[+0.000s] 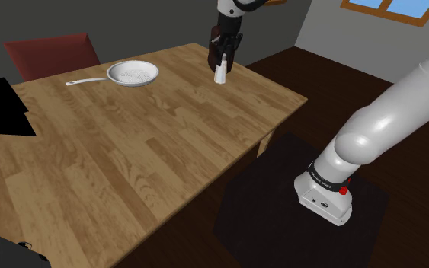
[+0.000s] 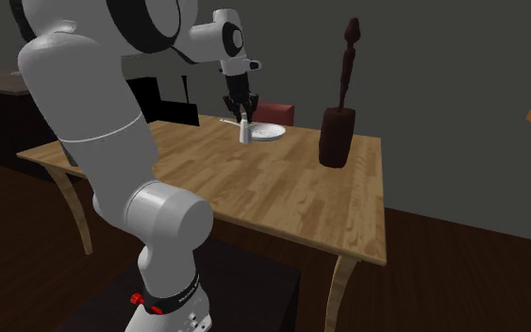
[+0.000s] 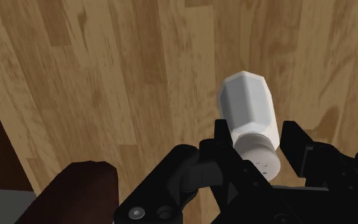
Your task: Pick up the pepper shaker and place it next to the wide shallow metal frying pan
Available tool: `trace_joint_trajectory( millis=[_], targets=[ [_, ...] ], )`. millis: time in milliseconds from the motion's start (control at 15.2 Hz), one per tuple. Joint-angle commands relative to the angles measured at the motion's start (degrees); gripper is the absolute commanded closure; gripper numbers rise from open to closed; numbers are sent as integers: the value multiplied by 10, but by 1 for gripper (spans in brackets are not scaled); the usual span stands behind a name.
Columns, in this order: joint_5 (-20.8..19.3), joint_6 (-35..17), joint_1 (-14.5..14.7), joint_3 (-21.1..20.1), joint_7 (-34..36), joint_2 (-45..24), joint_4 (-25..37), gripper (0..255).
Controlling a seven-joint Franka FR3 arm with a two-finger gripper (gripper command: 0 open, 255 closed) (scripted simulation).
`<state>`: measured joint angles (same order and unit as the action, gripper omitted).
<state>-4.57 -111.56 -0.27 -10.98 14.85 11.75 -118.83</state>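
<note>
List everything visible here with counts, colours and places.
Wooden plank table: one, light brown, mid-scene.
Shallow round frying pan: one, white-grey, table's far side.
Faceted pepper shaker: one, white-grey, held right of the pan in the shoulder view.
Chair: one, dark red, behind the table by the pan.
Carved figure: one, dark brown, on the table.
Franka arm: one, white, over the table.
Two-finger gripper: one, black, shut on the shaker.

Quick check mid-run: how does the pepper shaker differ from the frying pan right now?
The pepper shaker is tall and narrow; the frying pan is wide and shallow, with a thin handle. The pepper shaker is clasped at its cap end between the fingers of the gripper, while the frying pan lies free on the wooden table. Both look pale whitish-grey.
</note>
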Motion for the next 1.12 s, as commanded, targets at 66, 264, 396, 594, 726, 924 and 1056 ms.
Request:
trace_joint_trajectory(
  millis=[66, 264, 396, 594, 726, 924, 1056],
  targets=[
    [-12, 3, 7, -18, 30, -63, 62, 255],
    [-29, 13, 17, -31, 59, -128, 132, 255],
    [-43, 22, 26, -39, 77, -174, 184, 255],
    [-63, 43, 43, -46, 101, -245, 270, 255],
    [-77, 62, 58, -48, 114, -296, 335, 255],
    [-98, 99, 86, -48, 129, -379, 451, 255],
    [-111, 133, 108, -45, 134, -443, 548, 255]
  ],
)
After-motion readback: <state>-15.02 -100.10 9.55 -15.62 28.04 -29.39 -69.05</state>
